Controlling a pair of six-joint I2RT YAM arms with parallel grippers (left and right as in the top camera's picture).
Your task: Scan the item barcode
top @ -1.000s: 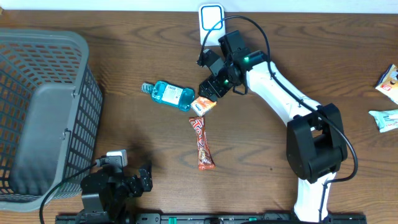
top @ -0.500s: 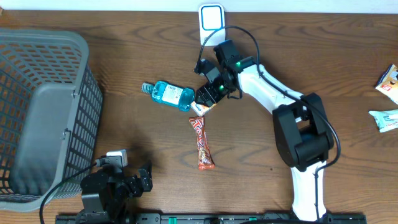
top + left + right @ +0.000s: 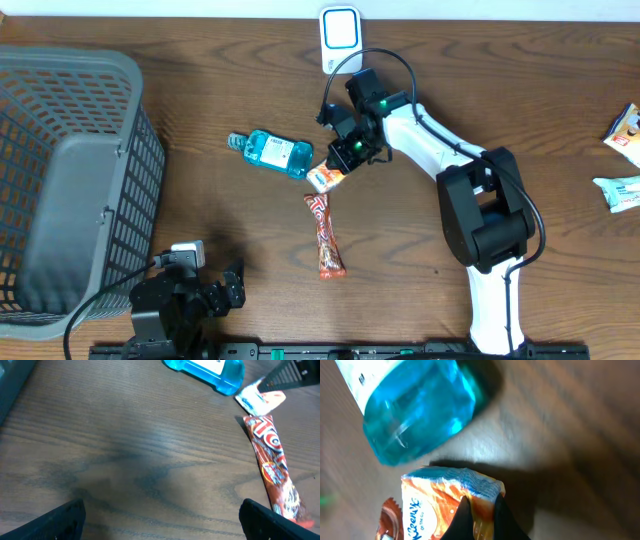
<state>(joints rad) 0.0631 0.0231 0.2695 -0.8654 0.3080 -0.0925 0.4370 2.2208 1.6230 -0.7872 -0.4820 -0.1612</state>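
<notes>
Right pincer [image 3: 480,512] (arm stretched left) pinches orange tissue packet [image 3: 437,495].

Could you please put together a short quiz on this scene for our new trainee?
1. Multiple choice: what is the right gripper pinching?
A. a tin can
B. an orange-and-white tissue packet
C. a pen
2. True or false: the left gripper is shut.
3. Fill the gap: in the overhead view, the item lying just left of the packet is a blue ___.

Key
1. B
2. False: its jaws stand wide open over bare table.
3. bottle
</notes>
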